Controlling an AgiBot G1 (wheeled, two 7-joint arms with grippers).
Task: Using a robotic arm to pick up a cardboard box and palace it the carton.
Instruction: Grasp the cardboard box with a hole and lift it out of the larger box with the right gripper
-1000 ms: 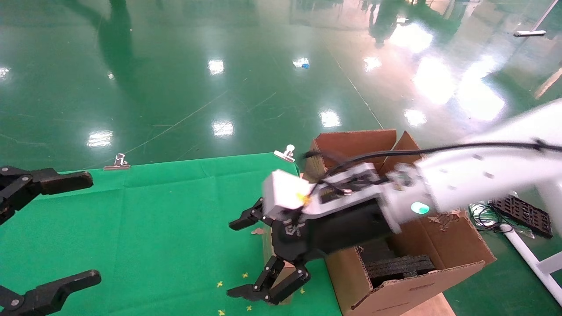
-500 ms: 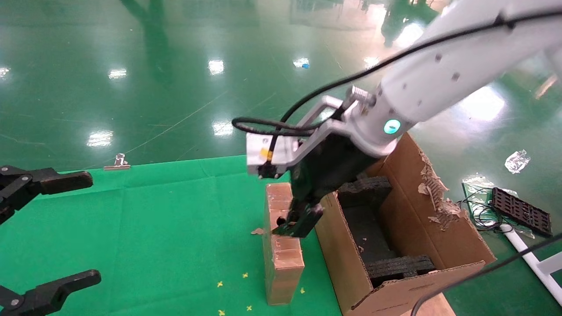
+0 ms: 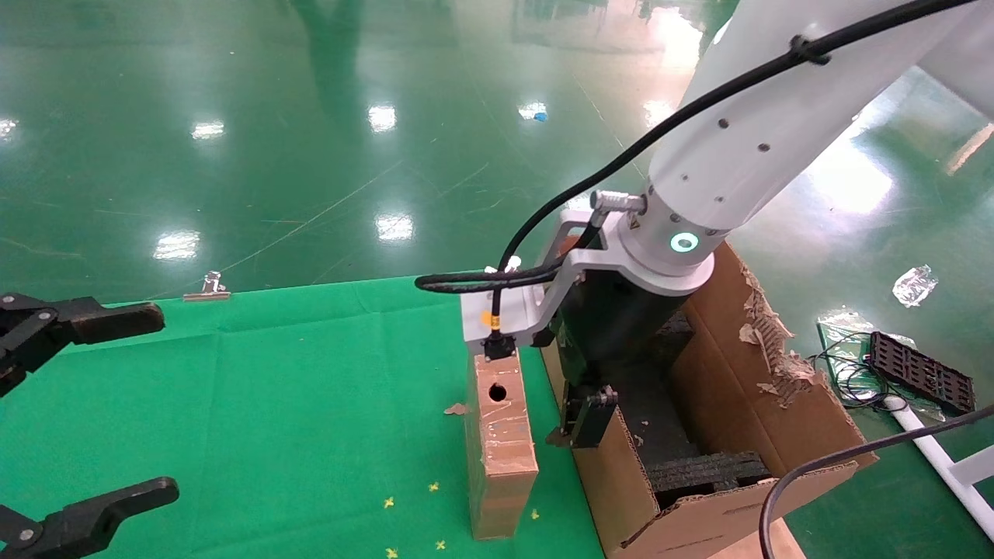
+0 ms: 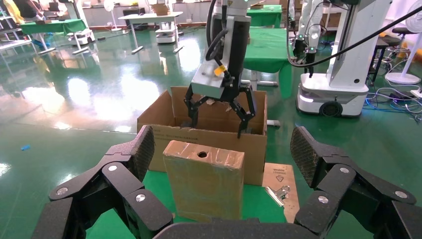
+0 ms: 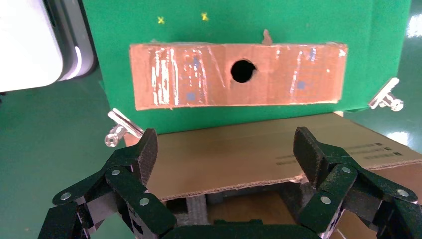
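Note:
The cardboard box stands upright on the green cloth, taped, with a round hole in its top face, and nothing holds it. It also shows as the cardboard box and the cardboard box. The carton stands just right of it with black foam inside. The robotic arm, my right one, points its gripper down over the carton's wall nearest the box. That right gripper is open and empty above the carton wall. My left gripper waits open at the table's left.
Binder clips pin the green cloth at its far edge. The carton's right flap is torn and ragged. A black tray and cables lie on the floor to the right. Small yellow marks dot the cloth.
My right arm has swung up from low over the box to upright. Its gripper moved right, from beside the box's top to above the carton's wall. Box and left gripper have not moved.

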